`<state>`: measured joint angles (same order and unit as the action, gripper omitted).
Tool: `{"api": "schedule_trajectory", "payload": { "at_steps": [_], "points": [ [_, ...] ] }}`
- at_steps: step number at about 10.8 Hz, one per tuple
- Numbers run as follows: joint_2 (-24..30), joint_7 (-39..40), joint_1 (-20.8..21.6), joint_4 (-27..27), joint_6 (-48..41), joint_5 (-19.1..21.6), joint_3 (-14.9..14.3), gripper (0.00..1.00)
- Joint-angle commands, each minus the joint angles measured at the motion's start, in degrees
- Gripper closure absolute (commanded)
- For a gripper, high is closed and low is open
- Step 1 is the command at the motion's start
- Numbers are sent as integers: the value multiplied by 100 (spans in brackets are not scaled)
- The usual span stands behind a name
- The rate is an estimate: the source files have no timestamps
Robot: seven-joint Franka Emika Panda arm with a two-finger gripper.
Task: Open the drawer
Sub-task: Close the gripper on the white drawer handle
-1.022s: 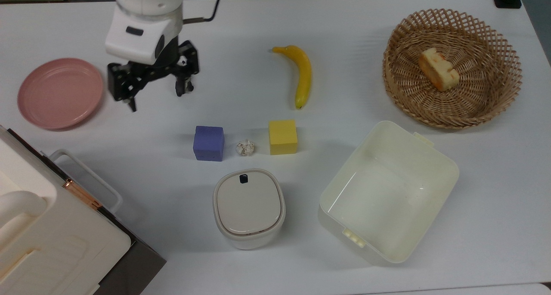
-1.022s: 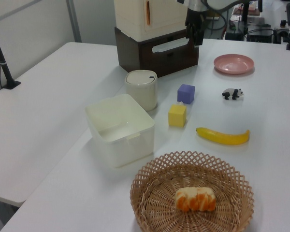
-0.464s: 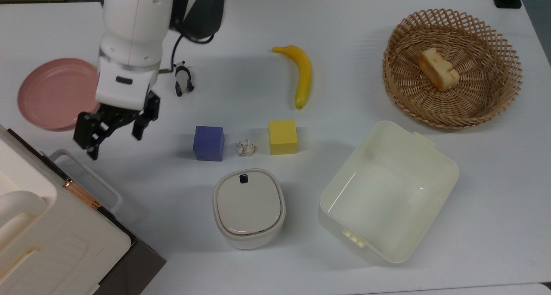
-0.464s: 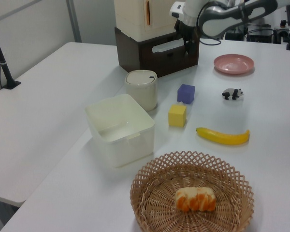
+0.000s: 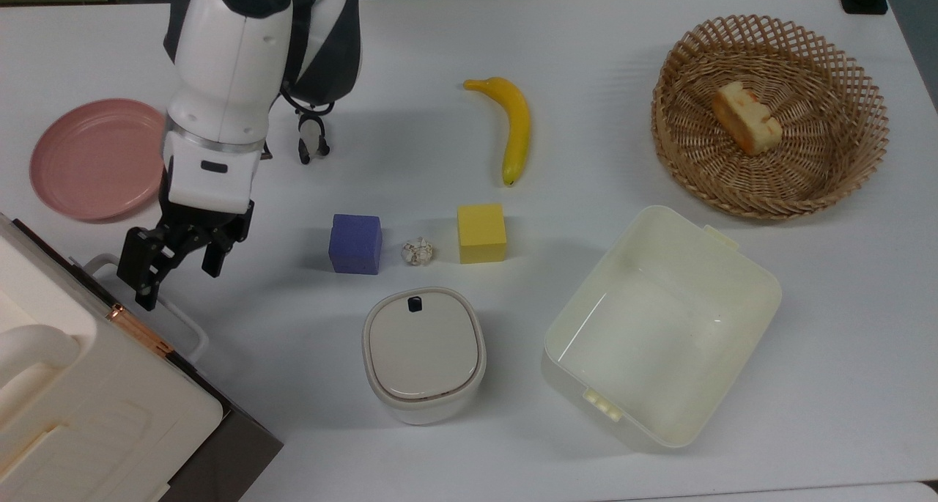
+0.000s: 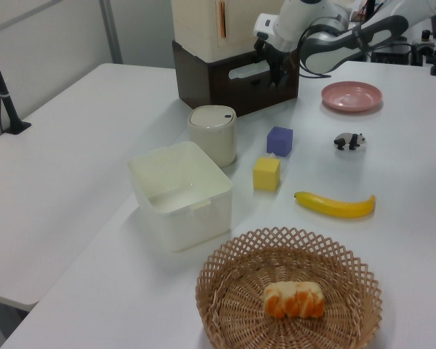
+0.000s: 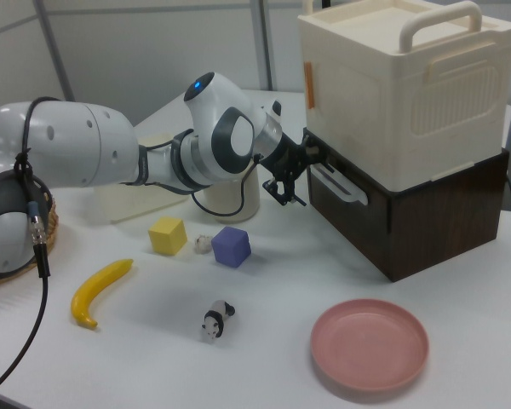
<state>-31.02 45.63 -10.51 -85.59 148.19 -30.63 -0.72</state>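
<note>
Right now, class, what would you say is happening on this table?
A robot arm has brought its gripper up to the white handle of the dark drawer under the cream cabinet. The gripper is open at the handle and the drawer looks closed. The banana, blocks and basket lie untouched.

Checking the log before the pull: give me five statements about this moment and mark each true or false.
1. The gripper is open, at the drawer's white handle. True.
2. The drawer is pulled fully out. False: its dark front sits flush with the cabinet.
3. The wicker basket holds a piece of cake. True.
4. The banana lies inside the cream tub. False: it lies on the table.
5. The trash can's lid is up. False: it is closed.
</note>
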Motion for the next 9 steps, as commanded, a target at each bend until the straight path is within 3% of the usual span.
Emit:
{"api": "schedule_trajectory", "payload": {
  "at_steps": [1, 3, 6, 7, 9],
  "points": [
    [-71, 104, -12, 43, 123, -206, 2, 24],
    [-89, 104, -21, 43, 123, -224, 2, 38],
    [-97, 95, -65, 51, 132, -215, 2, 80],
    [-97, 78, -57, 51, 123, -215, -7, 88],
    [-89, 52, -57, 51, 123, -215, -7, 93]
  ]
}}
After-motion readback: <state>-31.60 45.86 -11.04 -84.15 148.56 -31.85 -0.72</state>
